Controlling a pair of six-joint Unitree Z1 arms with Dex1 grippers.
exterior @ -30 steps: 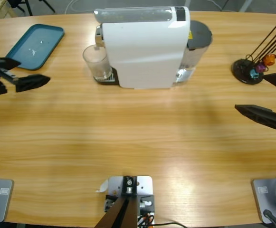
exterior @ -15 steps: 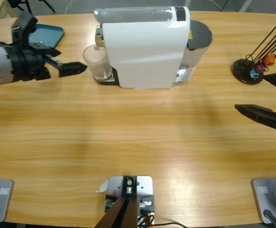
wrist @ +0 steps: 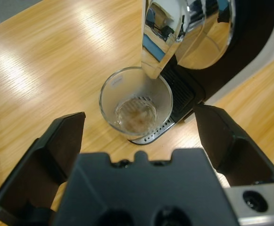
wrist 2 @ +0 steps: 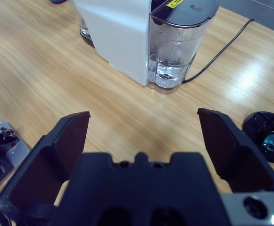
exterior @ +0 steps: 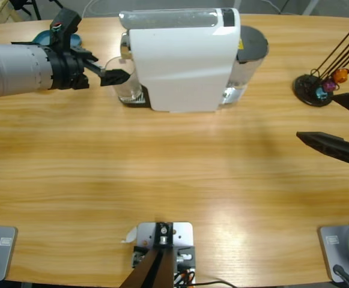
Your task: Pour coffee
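Left gripper (wrist: 139, 125) with jaws spread wide, poised just short of the glass (wrist: 136, 103), which stands ahead of it, between the jaw lines, on the drip tray (wrist: 172, 101) under the spout (wrist: 158, 44) of the coffee machine (exterior: 183, 60). The glass is empty. Right gripper (wrist 2: 144, 141), jaws likewise apart and empty, hangs well away. Risk: an off-centre approach could nudge the glass off the tray, or a jaw could strike the spout.

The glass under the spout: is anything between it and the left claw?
No. In the left wrist view only bare table separates the open left gripper from the glass.
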